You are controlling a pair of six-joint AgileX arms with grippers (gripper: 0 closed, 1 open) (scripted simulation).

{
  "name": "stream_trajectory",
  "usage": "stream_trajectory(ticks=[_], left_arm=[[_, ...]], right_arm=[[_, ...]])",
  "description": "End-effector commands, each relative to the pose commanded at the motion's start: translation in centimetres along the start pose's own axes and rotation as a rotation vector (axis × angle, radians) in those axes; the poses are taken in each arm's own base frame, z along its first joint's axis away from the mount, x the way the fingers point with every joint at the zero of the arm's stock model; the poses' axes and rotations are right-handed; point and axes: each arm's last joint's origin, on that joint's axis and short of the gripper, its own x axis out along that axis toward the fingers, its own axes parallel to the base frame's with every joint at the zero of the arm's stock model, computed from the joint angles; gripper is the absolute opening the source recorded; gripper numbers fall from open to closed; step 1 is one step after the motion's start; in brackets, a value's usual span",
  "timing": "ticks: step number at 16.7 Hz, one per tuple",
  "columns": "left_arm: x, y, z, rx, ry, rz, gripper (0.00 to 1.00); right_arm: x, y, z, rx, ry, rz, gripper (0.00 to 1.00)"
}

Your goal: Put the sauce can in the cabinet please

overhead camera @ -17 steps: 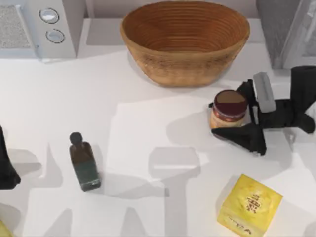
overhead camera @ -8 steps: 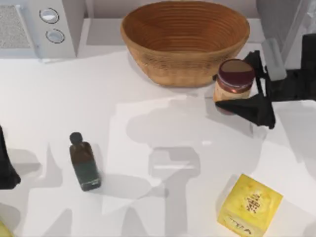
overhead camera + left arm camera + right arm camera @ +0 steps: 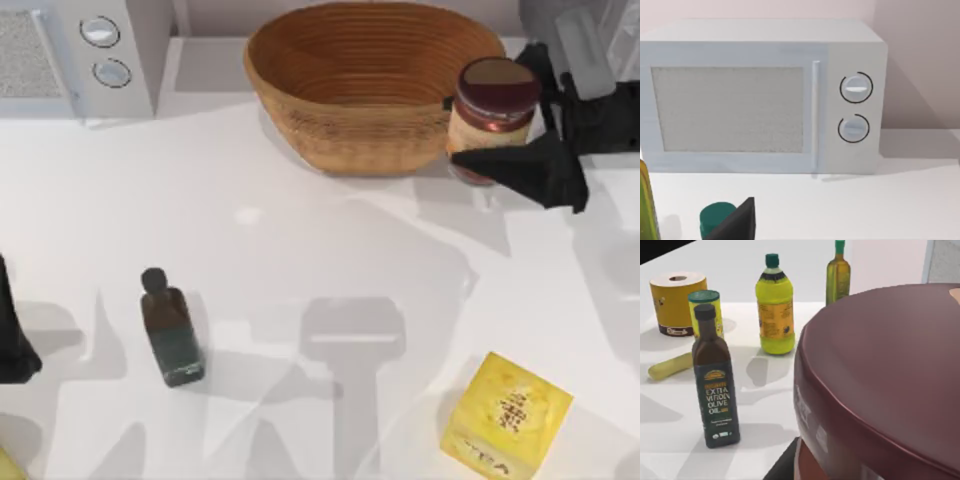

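Sauce can (image 3: pixel 495 115): cylindrical, glossy maroon lid

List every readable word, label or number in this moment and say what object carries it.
"EXTRA VIRGIN OLIVE OIL": label of the dark bottle, right wrist view.
Yellow box: dark printed marks, too blurred to read.
Yellow roll: small dark print at its base, unreadable.
Yellow-green bottle: orange label, unreadable.
Sauce can, held in the right gripper: label text unreadable.
Microwave: no lettering by its knobs.
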Motion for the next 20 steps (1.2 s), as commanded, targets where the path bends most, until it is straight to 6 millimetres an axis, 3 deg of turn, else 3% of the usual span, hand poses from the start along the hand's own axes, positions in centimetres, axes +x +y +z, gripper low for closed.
stream_trajectory(ticks=[5, 8, 12, 20], left_arm=[[0.0, 0.0, 0.0, 0.000, 0.000, 0.000, 1.00], [0.0, 0.0, 0.0, 0.000, 0.000, 0.000, 1.00], [0.0, 0.0, 0.0, 0.000, 0.000, 0.000, 1.00], [0.0, 0.0, 0.0, 0.000, 0.000, 0.000, 1.00]], right_arm=[[-0.1, 0.2, -0.2, 0.022, 0.002, -0.001, 0.00], [-0.7, 2.3, -0.5, 0.158, 0.020, -0.019, 0.00], [-2.6, 6.7, 1.0, 0.211, 0.081, -0.164, 0.00], [-6.4, 18.7, 7.8, -0.074, 0.146, -0.718, 0.00]])
